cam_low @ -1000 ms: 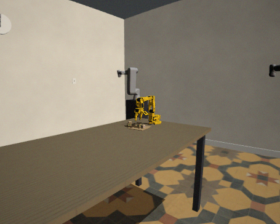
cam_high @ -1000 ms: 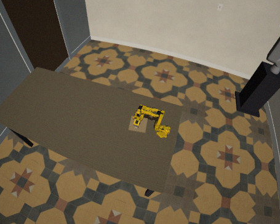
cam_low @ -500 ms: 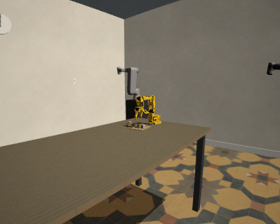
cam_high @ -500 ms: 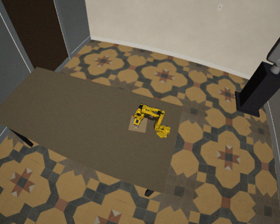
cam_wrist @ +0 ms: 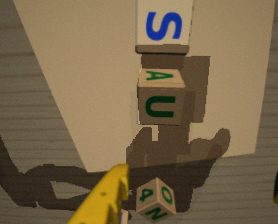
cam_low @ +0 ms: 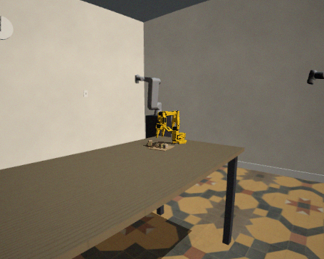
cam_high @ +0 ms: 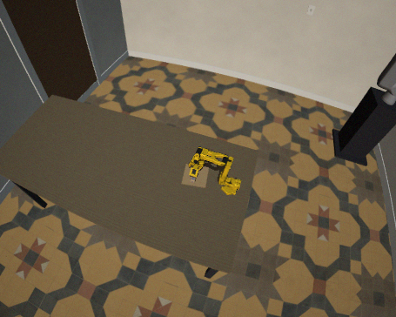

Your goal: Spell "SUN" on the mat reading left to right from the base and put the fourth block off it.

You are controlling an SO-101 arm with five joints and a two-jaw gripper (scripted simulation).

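Observation:
The S block (cam_wrist: 164,22) (cam_high: 192,179) lies on the tan mat (cam_wrist: 227,40) (cam_high: 202,182), with a blue S facing the wrist camera. Below it in the wrist view is the U block (cam_wrist: 160,106) on the mat, with a green U and, on a smaller visible face, an A. The N block (cam_wrist: 156,200) lies turned cornerwise beyond the mat's edge, showing N, 4 and O. A sliver of the fourth block (cam_wrist: 125,216) shows beside the yellow jaw; its letters are hidden. My gripper (cam_wrist: 200,177) (cam_low: 159,136) is open and empty, above the blocks.
The brown wooden table (cam_high: 108,160) (cam_low: 124,181) surrounds the mat. The yellow arm (cam_high: 212,156) reaches over the mat from its base (cam_high: 231,186). Its shadow falls across the mat and the blocks.

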